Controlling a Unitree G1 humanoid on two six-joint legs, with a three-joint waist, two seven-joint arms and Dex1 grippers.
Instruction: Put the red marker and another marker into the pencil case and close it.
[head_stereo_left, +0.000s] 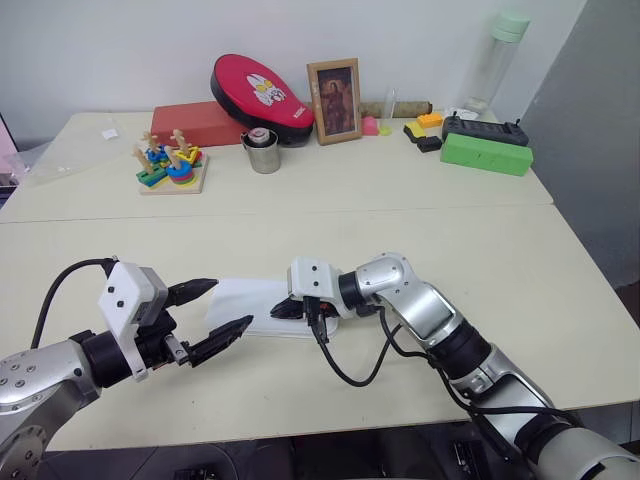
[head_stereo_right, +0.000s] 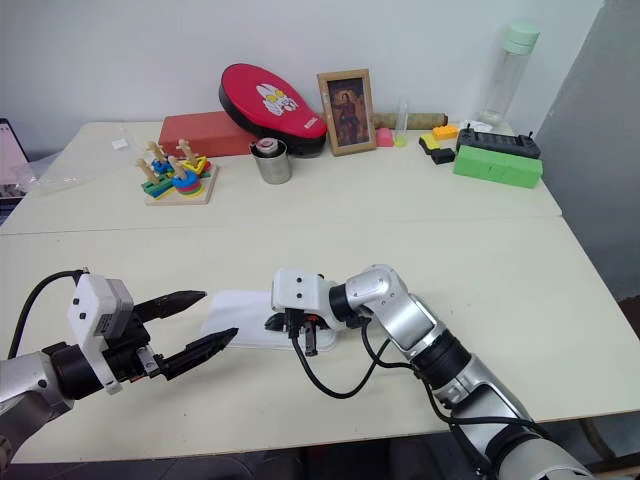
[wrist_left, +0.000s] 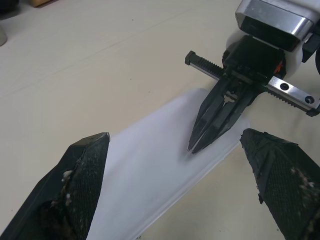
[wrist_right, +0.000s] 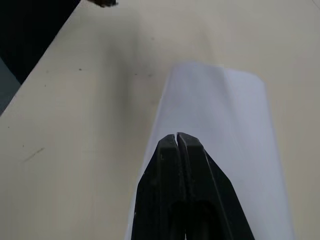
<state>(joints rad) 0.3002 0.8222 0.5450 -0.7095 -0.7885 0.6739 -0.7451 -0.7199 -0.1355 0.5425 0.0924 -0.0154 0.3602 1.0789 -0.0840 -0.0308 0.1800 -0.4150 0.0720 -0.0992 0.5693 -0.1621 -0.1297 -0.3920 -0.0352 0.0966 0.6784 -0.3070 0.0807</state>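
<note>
White plastic pencil case (head_stereo_left: 250, 305), rectangular with rounded corners, lies flat with lid shut near the tabletop's front edge, toward its middle. Markers not visible.

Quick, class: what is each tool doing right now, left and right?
Left tool: open, holding nothing, beside the white plastic rectangular pencil case.
Right tool: closed, holding nothing, tips over the closed case lid.

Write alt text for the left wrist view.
The right gripper, fingers shut, points its tips down onto the closed lid of the white pencil case lying on a beige table. The left gripper stands open, its two black fingers flanking the case.
</note>
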